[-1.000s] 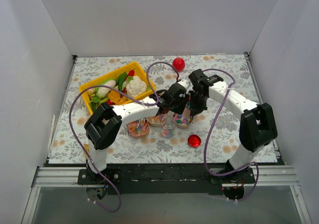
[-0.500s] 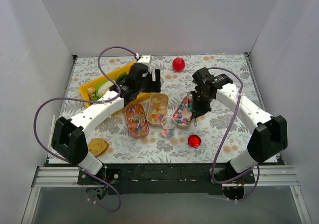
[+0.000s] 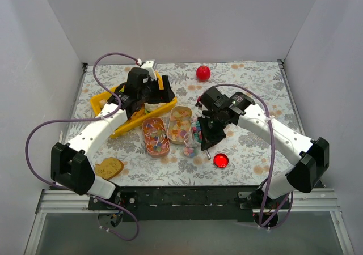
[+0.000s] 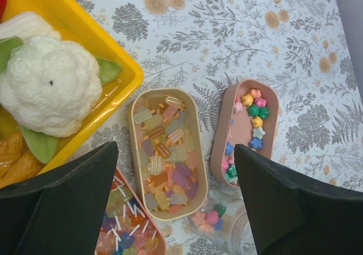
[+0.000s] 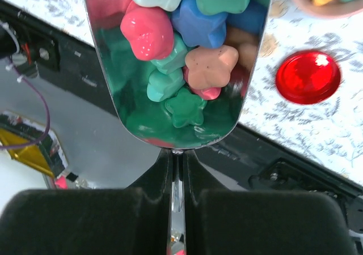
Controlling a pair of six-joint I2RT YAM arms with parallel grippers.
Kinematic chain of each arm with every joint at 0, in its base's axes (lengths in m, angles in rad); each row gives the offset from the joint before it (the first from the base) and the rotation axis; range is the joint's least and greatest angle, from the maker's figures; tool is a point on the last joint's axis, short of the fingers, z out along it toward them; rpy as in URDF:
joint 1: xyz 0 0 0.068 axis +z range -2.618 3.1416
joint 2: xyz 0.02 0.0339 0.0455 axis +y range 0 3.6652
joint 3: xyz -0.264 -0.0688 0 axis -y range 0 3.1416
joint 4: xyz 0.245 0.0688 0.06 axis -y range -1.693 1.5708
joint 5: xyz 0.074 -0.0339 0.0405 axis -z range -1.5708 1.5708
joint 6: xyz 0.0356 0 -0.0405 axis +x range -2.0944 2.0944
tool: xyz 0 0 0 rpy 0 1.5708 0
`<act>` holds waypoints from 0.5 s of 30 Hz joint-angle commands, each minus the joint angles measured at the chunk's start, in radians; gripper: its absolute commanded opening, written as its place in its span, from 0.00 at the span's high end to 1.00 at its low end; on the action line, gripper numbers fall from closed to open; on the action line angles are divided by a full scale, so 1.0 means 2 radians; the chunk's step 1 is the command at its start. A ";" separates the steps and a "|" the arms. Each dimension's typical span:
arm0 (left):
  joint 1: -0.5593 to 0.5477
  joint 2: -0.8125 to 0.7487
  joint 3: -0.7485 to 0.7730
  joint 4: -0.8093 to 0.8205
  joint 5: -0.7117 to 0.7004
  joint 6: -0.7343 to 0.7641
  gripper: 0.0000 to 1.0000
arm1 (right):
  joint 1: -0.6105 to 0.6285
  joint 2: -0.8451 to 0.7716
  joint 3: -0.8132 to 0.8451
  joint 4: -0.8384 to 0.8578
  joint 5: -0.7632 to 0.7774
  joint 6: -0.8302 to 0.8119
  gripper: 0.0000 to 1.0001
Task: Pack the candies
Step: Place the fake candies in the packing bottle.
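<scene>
My right gripper is shut on the thin handle of a metal scoop filled with star-shaped candies. In the top view the scoop hangs over the right-hand oval dish, beside a small clear jar. My left gripper stands open and empty above the right end of the yellow tray, behind and left of the middle dish of pastel candies. A pink dish holds star candies. A third dish holds lollipop candies. The jar has a few star candies inside.
A yellow tray with toy vegetables, a cauliflower among them, lies under my left wrist. A red lid lies near the front, a red ball at the back, and a brown biscuit-like piece at the front left.
My left gripper has drawn back from the dishes toward the yellow tray and opened wide. My right gripper has carried the loaded scoop left and nearer, over toward the jar.
</scene>
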 commanded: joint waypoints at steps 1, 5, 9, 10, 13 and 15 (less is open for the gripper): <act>0.016 -0.024 -0.013 -0.008 0.036 -0.011 0.17 | 0.037 -0.021 0.015 -0.028 -0.018 0.022 0.99; 0.024 -0.022 -0.022 -0.009 0.040 -0.010 0.16 | 0.056 -0.022 0.013 -0.046 -0.031 0.029 0.99; 0.027 -0.024 -0.034 -0.006 0.042 -0.009 0.17 | 0.060 -0.024 0.007 -0.050 -0.058 0.032 0.99; 0.027 -0.023 -0.037 -0.006 0.042 -0.010 0.17 | 0.060 -0.021 0.006 -0.056 -0.070 0.033 0.99; 0.028 -0.024 -0.044 -0.004 0.046 -0.013 0.17 | 0.060 -0.017 -0.007 -0.045 -0.107 0.036 0.99; 0.028 -0.027 -0.047 -0.002 0.048 -0.013 0.17 | 0.060 -0.018 -0.017 -0.029 -0.128 0.045 0.99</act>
